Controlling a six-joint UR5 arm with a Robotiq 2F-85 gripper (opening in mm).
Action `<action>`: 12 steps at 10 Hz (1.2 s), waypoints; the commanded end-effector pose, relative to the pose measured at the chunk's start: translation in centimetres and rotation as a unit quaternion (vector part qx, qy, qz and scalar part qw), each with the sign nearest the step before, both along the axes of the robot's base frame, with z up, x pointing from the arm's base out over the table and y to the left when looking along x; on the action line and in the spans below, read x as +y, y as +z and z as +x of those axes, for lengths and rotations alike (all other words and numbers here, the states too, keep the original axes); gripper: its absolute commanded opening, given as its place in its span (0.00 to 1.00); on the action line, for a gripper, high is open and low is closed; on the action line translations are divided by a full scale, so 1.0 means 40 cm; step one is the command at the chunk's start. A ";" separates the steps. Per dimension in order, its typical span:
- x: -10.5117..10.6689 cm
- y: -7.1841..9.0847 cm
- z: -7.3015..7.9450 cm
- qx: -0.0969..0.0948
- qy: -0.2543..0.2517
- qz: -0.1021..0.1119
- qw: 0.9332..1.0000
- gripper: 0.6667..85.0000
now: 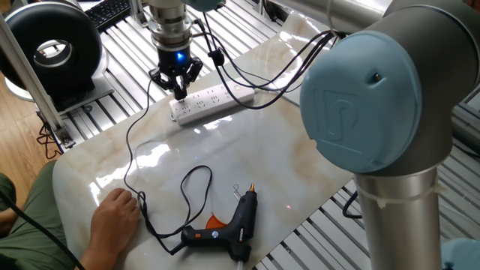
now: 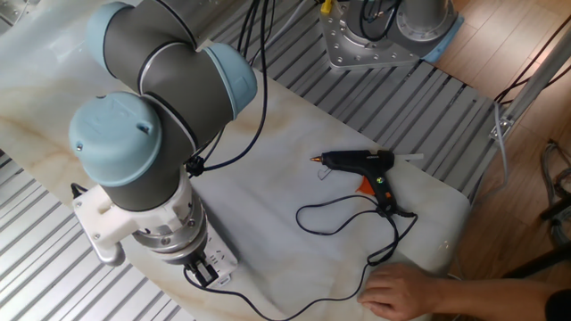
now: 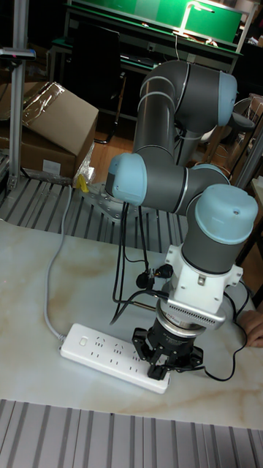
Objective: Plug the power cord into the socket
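A cardboard box [image 3: 55, 121] sits behind the marble table [image 3: 44, 285].

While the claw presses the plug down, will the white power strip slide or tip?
The socket lies flat and long on the table, so tipping seems unlikely. The marble-like top looks glossy, so it may slide if pushed sideways. The claw presses near one end, so the strip might pivot slightly.

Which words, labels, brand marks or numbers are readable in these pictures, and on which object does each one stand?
"UR": embossed logo on the blue joint cap of the robot arm, seen at an angle in one fixed view.
Glue gun: a pale label on its body, too small to read.
Power strip: no readable print, only outlet holes.
No other text is readable.
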State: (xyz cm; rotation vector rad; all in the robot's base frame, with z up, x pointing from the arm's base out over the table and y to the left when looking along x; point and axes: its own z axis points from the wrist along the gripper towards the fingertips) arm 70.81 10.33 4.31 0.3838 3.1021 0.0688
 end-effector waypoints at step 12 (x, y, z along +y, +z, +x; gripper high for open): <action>0.009 0.029 -0.025 0.009 0.001 0.013 1.000 0.00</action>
